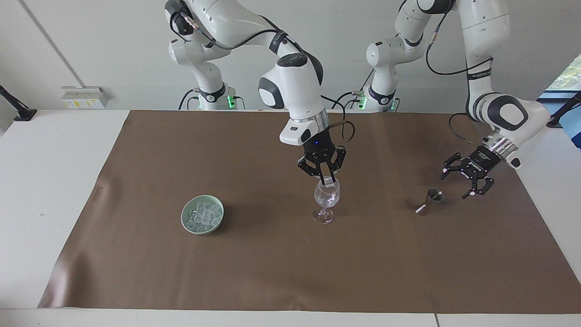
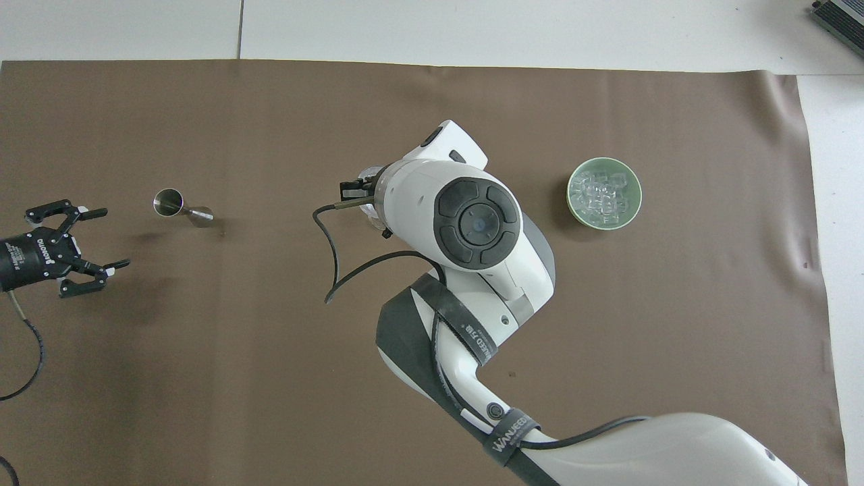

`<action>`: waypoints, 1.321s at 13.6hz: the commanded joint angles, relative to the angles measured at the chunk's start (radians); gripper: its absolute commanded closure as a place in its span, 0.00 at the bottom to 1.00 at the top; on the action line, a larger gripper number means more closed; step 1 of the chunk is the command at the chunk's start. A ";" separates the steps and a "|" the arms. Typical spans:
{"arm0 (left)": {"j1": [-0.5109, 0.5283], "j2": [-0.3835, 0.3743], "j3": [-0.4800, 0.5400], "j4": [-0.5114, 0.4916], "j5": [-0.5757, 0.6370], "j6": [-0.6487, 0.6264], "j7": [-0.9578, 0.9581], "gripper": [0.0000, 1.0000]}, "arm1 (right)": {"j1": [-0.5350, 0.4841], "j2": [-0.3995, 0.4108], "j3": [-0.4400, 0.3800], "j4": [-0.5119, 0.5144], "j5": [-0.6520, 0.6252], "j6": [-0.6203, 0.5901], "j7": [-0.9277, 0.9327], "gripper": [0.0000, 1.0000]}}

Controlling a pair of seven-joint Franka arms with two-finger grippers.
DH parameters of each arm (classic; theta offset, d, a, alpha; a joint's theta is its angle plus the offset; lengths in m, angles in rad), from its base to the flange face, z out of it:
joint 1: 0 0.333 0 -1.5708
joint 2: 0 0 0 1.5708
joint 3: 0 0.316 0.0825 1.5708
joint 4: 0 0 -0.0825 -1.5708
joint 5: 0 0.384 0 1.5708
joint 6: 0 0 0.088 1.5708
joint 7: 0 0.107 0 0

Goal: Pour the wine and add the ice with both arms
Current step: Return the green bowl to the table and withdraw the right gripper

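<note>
Standing upright: jigger (image 1: 429, 200) | dark metallic hourglass | ungripped

Backdrop as I see it remotely: daylight.
Plain pale wall (image 1: 91, 45); white table (image 1: 54, 181) under brown mat (image 1: 254, 263); wall box (image 1: 84, 96); possibly a window (image 1: 567, 75) at the edge.

place: robotics lab; evidence: two white arms (image 1: 290, 86); brown-matted table (image 1: 68, 181); bare wall

Dark metal jigger (image 1: 428, 201) stands upright on the brown mat; clear ice cubes (image 1: 203, 215) fill a bowl.
</note>
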 commanded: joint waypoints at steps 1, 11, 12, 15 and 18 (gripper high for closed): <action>0.003 -0.026 0.036 0.035 0.099 -0.089 -0.003 0.00 | -0.003 0.017 0.007 0.019 -0.032 0.013 0.034 0.81; -0.015 -0.106 0.055 0.211 0.384 -0.246 0.007 0.00 | -0.002 0.012 0.004 0.042 -0.058 -0.002 0.026 0.67; -0.016 -0.109 0.032 0.257 0.436 -0.269 0.002 0.00 | -0.003 0.008 0.006 0.062 -0.065 -0.021 0.023 0.67; -0.016 -0.109 0.006 0.360 0.487 -0.340 0.010 0.00 | -0.034 -0.027 0.003 0.092 -0.063 -0.090 -0.053 0.67; -0.016 -0.109 -0.034 0.444 0.507 -0.392 0.010 0.00 | -0.118 -0.081 0.006 0.073 -0.049 -0.218 -0.185 0.54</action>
